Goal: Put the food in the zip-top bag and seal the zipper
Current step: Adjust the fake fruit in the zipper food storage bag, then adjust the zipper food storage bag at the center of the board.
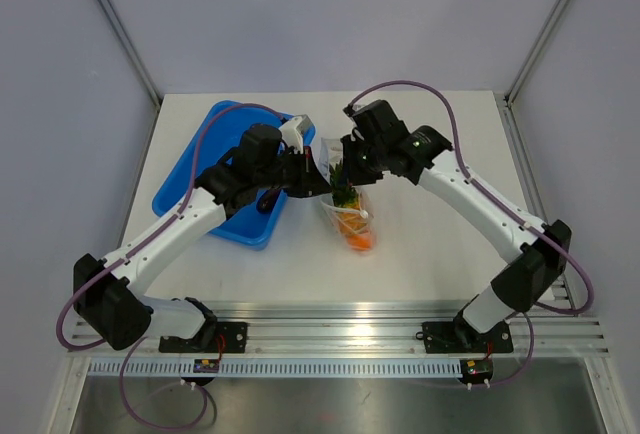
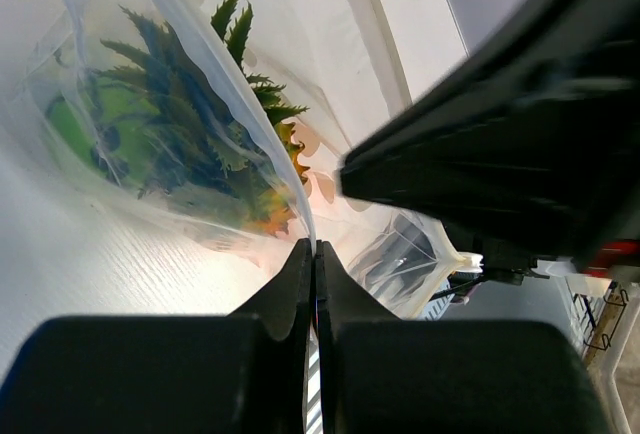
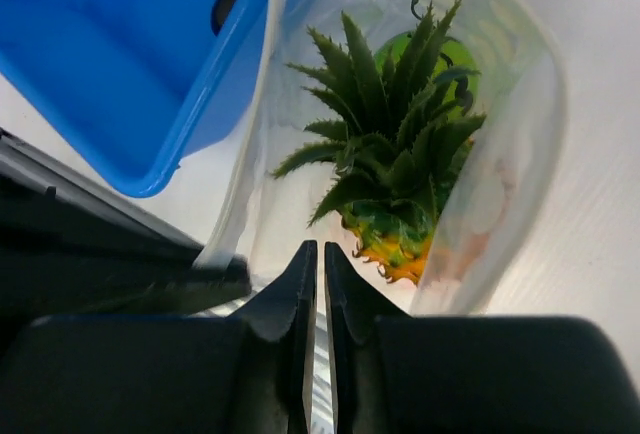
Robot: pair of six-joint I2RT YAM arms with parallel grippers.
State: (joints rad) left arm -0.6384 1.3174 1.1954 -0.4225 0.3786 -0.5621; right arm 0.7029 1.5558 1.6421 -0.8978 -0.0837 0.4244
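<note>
The clear dotted zip-top bag [image 1: 348, 206] lies mid-table with food inside. Through its film I see a pineapple [image 3: 395, 229] with green leaves, a green ball [image 3: 452, 54] behind it, and something orange [image 1: 358, 239] at the bag's near end. My left gripper [image 2: 315, 246] is shut on the bag's mouth edge, and the zipper strip [image 2: 262, 144] runs straight into its jaws. My right gripper [image 3: 322, 247] is shut on nothing just over the bag's open mouth, with only a narrow slit between its fingers. Both grippers meet at the bag's far end: left gripper [image 1: 316, 178], right gripper [image 1: 341, 166].
A blue tray [image 1: 215, 209] sits left of the bag, under the left arm, its corner [image 3: 130, 74] close to the right gripper. The right gripper's black body [image 2: 520, 124] fills the upper right of the left wrist view.
</note>
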